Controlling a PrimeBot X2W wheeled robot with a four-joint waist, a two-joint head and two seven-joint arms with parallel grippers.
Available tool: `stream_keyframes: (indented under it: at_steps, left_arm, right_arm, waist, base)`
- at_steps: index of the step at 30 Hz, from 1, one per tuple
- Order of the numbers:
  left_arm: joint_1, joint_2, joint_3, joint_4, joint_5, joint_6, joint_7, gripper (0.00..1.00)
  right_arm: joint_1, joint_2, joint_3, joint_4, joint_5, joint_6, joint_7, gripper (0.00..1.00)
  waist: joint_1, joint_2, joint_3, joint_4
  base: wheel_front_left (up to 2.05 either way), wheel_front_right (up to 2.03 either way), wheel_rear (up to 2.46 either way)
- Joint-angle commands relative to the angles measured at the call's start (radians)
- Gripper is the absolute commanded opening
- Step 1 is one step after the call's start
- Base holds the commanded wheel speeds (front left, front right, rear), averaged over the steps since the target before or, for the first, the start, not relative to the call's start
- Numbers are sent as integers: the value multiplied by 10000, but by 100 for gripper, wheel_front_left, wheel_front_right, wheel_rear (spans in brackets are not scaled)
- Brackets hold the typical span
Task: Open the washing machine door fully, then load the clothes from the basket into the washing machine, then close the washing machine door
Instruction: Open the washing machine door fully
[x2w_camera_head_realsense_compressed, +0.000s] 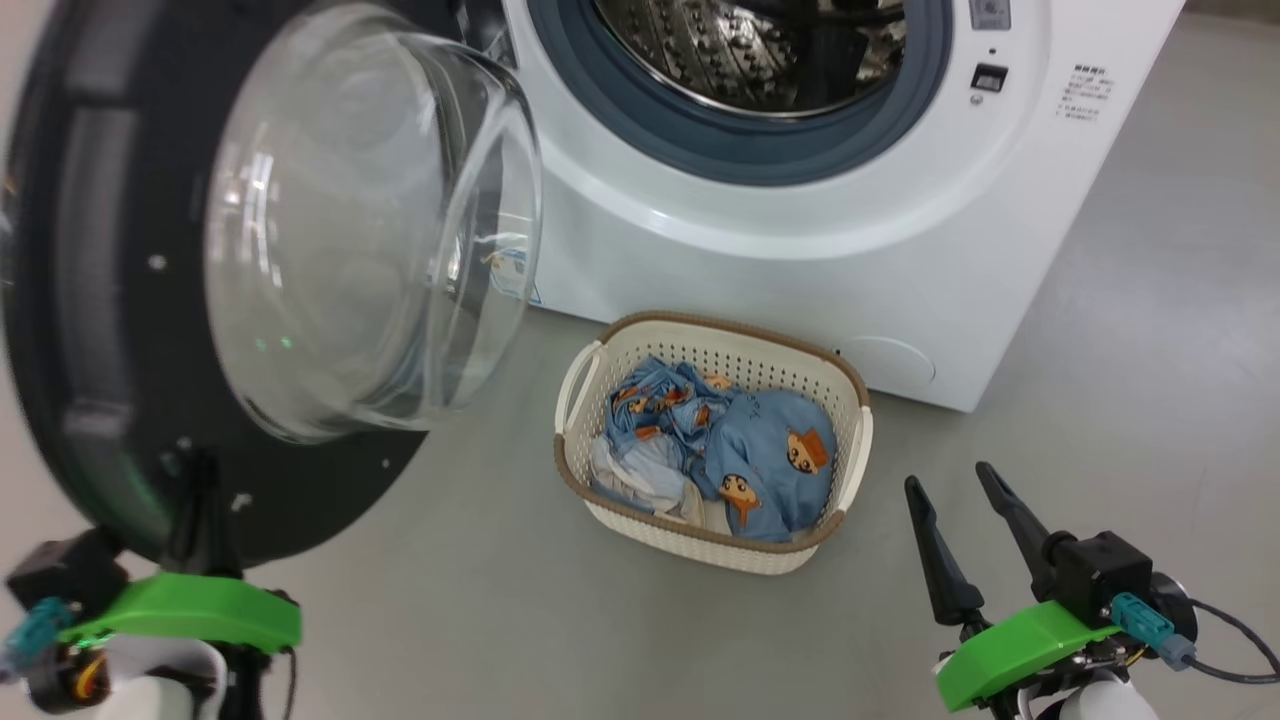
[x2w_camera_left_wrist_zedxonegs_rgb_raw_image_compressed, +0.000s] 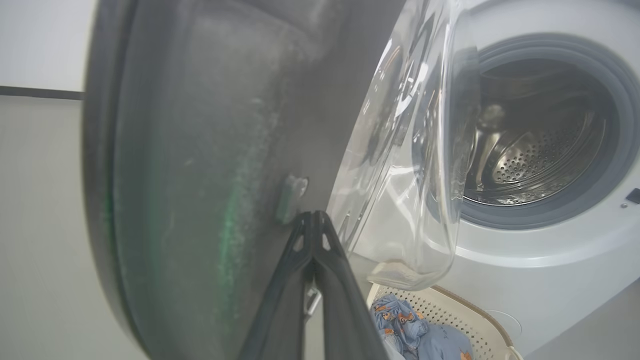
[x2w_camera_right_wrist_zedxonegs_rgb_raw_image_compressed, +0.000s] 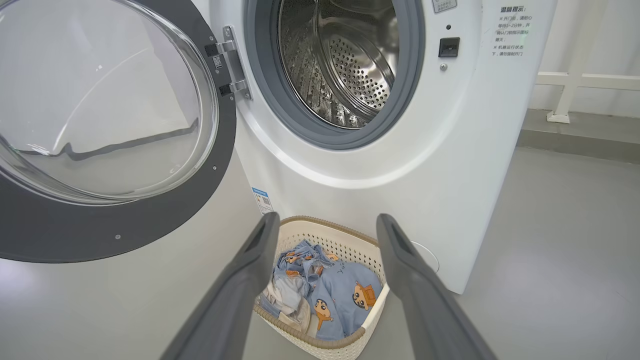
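Washing machine door (x2w_camera_head_realsense_compressed: 100, 300) stands open, out to the left. Left jaws are pinched shut, tips against its black inner rim low down, holding nothing. Right jaws are wide and empty, aimed at the basket (x2w_camera_head_realsense_compressed: 720, 325). It's on the floor just in front of the washing machine (x2w_camera_head_realsense_compressed: 800, 270), handles left and right. Clothes (x2w_camera_head_realsense_compressed: 775, 450) are heaped inside, ahead of and below the right jaws. Right arm is nearer, so the pick is likely its job.

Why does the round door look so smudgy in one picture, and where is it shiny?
Left wrist view: the washing machine door is very close to the camera, so its black rim looks blurred, with a green streak. Head view: white glare streaks on its glass bowl. Right wrist view: door and steel drum look sharp.
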Motion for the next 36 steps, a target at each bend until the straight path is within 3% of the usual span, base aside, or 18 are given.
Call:
stream_keyframes:
  at_steps: [1,12,36]
  left_arm:
    - [-522,573,827,-175,118,44,-66,0]
    - [-1356,974,2526,222,514,-239,-67,0]
    - [-3670,2360,4666,2749,797,-819,-67,0]
  right_arm:
    - [-434,-16,167,-288,-218,16,-119,100]
    - [-803,-16,15,-746,-751,16,254,100]
    - [-896,-16,-347,-2317,-1805,16,1356,100]
  waist:
    - [0,0,425,-64]
    - [0,0,1446,-149]
    - [0,0,2946,-97]
  base:
    - [0,0,0]
    - [0,0,0]
    - [0,0,0]
